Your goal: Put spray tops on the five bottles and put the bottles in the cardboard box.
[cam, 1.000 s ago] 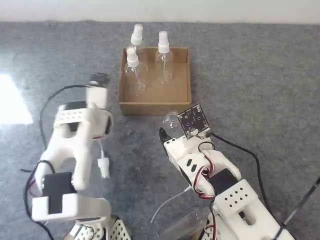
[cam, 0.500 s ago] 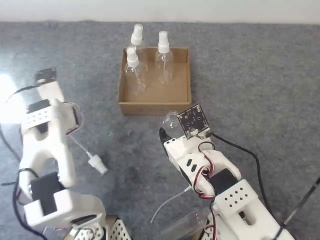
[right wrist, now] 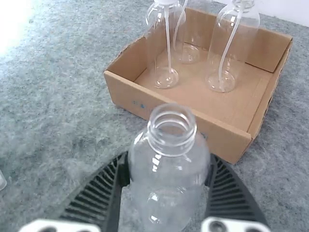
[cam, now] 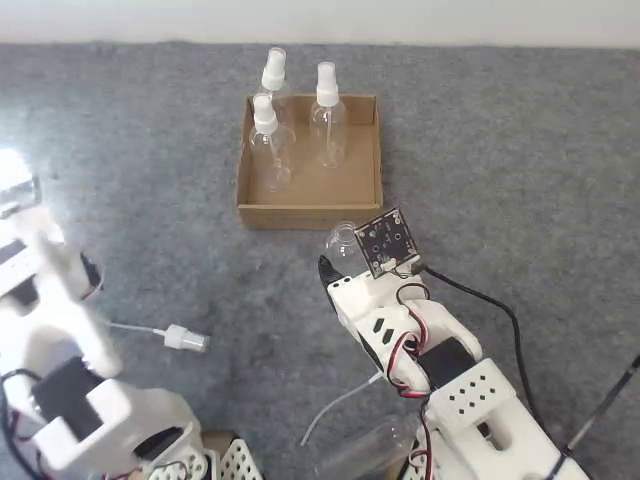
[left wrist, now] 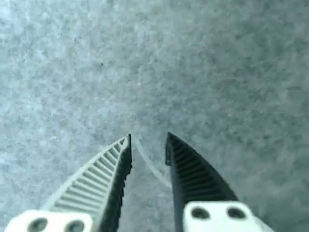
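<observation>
**Left end effector over grey counter, thin tube between its tips**

The left end effector (left wrist: 148,137) points down at the mottled grey counter (left wrist: 217,63). Its two dark, ribbed fingers (left wrist: 113,169) stand slightly apart. A thin clear tube (left wrist: 149,166) lies curved on the counter in the gap between them, touching neither as far as can be seen.

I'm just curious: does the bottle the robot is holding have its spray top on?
Off: the bottle in the right gripper shows a bare, open neck; a spray top lies loose.
</observation>
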Robot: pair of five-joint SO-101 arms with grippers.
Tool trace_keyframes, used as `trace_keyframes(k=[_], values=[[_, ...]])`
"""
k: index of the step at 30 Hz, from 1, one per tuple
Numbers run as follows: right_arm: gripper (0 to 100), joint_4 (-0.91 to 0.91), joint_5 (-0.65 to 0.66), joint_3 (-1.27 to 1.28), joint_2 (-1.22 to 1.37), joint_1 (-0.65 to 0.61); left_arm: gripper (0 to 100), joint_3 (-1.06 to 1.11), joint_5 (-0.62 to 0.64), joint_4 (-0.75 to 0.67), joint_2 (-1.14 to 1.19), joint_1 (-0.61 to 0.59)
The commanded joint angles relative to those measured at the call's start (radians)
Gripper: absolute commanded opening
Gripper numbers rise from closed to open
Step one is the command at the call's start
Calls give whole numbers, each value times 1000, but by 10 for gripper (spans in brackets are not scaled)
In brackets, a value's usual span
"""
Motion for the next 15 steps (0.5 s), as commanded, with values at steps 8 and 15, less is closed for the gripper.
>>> trace_keyframes(k=[8,15], values=[[144,1,15,-77,-13,13,167,104,-222,6,-17,-186],[144,1,15,-77,-13,13,167,145,-351,11,-17,-284]])
